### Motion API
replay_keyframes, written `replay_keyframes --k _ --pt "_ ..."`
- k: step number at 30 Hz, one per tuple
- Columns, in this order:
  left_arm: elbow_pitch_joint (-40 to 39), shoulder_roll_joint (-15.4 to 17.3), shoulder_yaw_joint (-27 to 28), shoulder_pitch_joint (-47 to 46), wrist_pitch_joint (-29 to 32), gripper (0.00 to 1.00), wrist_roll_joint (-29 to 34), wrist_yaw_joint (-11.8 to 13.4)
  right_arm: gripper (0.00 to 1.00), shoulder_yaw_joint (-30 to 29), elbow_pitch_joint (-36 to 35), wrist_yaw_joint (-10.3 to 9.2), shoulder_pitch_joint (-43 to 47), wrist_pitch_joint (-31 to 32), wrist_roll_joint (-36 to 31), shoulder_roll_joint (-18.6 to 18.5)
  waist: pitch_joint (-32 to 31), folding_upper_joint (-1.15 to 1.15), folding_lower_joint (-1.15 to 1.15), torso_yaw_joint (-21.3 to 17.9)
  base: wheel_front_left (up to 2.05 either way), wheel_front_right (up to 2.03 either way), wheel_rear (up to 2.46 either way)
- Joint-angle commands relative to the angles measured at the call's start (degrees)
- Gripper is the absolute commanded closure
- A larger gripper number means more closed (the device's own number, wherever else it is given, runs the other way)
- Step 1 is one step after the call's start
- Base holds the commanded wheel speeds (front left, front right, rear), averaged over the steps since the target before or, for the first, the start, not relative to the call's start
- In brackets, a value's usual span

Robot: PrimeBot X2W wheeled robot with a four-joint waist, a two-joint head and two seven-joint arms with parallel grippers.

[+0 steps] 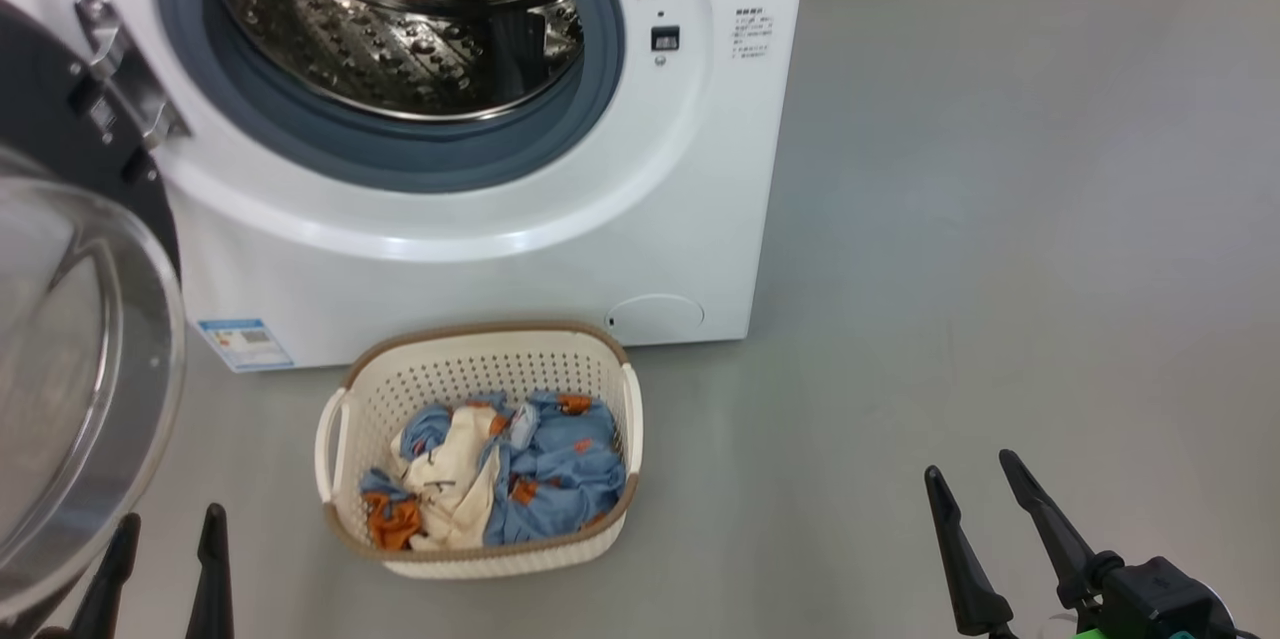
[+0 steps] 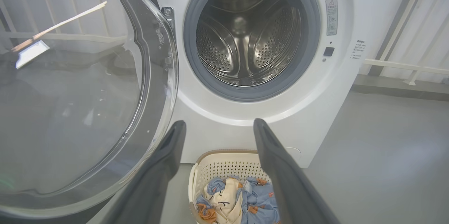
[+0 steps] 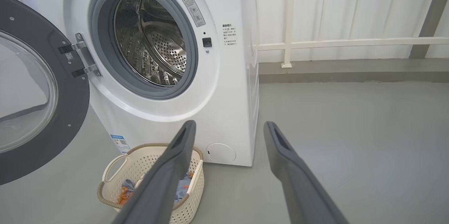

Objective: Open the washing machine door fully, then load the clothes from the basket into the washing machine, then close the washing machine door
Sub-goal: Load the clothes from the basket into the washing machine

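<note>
We log the washing machine (image 1: 480,259) as a white front-loader standing on the grey floor (image 1: 1000,219), front facing us. The washing machine door (image 3: 73,112) is swung open to our left. It hangs on a metal hinge (image 1: 125,79) at the left side of the opening, and its black rim and clear bulging window face outward. The round opening is uncovered: a grey gasket (image 1: 400,154) rings it and the steel drum (image 1: 400,9) shows inside.

The basket (image 1: 470,374) sits on the floor just in front of the machine, below the opening and a little right of the blue label sticker (image 1: 245,344). The round flap (image 1: 655,312) is just behind its right rear corner. The clothes (image 1: 550,469) lie in the basket: blue fabric with orange prints on the right, a cream piece in the middle, an orange-brown bit at the front left corner.

The left hand (image 1: 171,516) is at the lower left of the head view, fingers apart, nothing between them. It is close by the lower edge of the door window; we cannot tell whether it touches. In the left wrist view its fingers frame the basket and point at the machine front.

The right hand (image 1: 970,462) is at the lower right, fingers apart and holding nothing, over bare floor and well apart from the basket and the machine.
</note>
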Motion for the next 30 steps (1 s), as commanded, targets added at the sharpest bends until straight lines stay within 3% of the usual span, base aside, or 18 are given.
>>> replay_keyframes --k 1,14,30 --pt "-0.9 1.2 2.5 -2.2 -0.3 0.00 -0.3 -0.1 0.00 1.6 -1.2 0.16 -1.0 -0.7 -0.2 -0.3 0.1 0.00 0.00 0.0 2.07 -1.82 -0.25" --pt "-0.7 0.4 4.7 -2.8 -0.3 0.00 0.4 -0.1 0.00 2.1 -1.4 0.16 -1.2 -0.7 -0.2 -0.3 1.3 0.00 0.00 0.2 1.68 -1.61 -0.07" --pt "-1.2 1.3 2.1 -2.7 -0.3 0.00 -0.8 -0.1 0.00 2.3 -1.4 0.16 -1.4 -0.7 -0.5 -0.3 2.1 0.00 0.00 0.5 0.17 -0.17 0.00"
